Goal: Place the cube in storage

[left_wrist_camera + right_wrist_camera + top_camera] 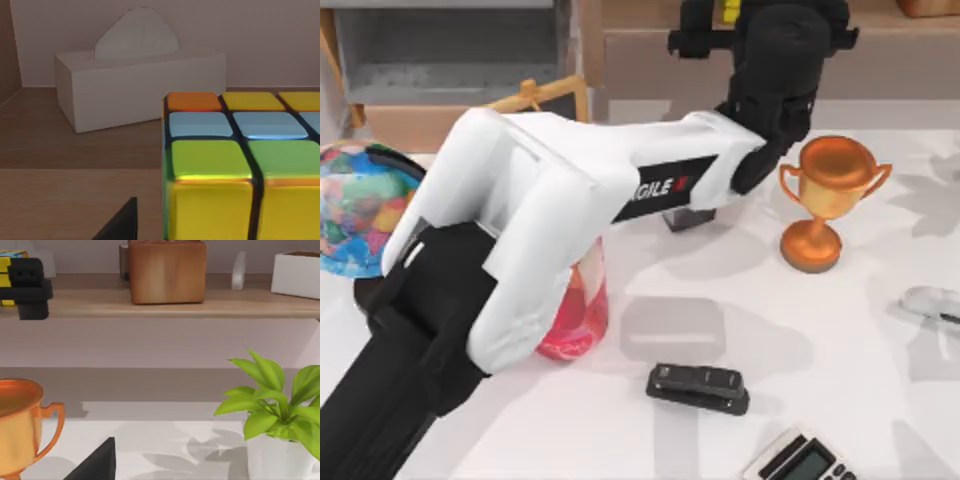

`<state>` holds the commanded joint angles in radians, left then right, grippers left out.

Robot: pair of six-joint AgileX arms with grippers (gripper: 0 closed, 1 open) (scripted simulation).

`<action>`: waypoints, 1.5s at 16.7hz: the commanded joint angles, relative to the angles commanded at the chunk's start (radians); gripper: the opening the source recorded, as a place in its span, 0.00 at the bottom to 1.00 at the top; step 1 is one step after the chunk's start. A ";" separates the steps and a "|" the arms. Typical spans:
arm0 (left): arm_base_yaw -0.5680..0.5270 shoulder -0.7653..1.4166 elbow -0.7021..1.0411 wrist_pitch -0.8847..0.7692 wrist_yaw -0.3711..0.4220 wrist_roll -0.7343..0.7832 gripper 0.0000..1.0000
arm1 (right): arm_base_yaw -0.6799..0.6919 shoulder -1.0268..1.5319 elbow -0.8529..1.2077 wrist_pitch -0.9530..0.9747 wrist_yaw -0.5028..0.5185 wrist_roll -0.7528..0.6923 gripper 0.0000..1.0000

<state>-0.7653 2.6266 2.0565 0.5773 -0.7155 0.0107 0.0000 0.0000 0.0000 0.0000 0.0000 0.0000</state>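
at the far edge of the counter (880,330), the left arm stretches across from the near left, and its tool (740,25) is over the wooden shelf (650,50) behind the counter. a sliver of yellow shows between the black fingers there: the cube (729,10). seen from the left wrist, the cube (240,165) sits right in front of the tool, its top a grid of orange, yellow, blue and green tiles and its front yellow, down at the level of the shelf board (75,200); whether it rests on the board i cannot tell. the left tool (30,287) has its black fingers open wide, with a gap between finger and cube (6,282). beyond the cube, further into the shelf, stands a white tissue box (140,87). just below the tool, on the counter, stands a copper trophy (825,200). a black stapler (698,388) lies well nearer. how far the right tool is open i cannot tell.
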 joint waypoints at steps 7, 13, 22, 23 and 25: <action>0.000 0.000 0.000 0.000 0.000 0.000 0.17 | 0.000 0.000 0.000 0.000 0.000 0.000 1.00; 0.000 0.000 0.000 0.000 0.000 0.000 0.00 | 0.000 0.000 0.000 0.000 0.000 0.000 1.00; -0.002 -0.066 0.041 0.042 -0.051 -0.014 0.00 | 0.000 0.000 0.000 0.000 0.000 0.000 1.00; -0.010 -0.093 0.046 0.056 -0.069 -0.021 0.00 | 0.000 0.000 0.000 0.000 0.000 0.000 1.00; -0.024 -0.118 0.032 0.066 -0.090 -0.027 0.00 | 0.000 0.000 0.000 0.000 0.000 0.000 1.00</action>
<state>-0.7897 2.5083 2.0883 0.6433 -0.8055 -0.0164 0.0000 0.0000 0.0000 0.0000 0.0000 0.0000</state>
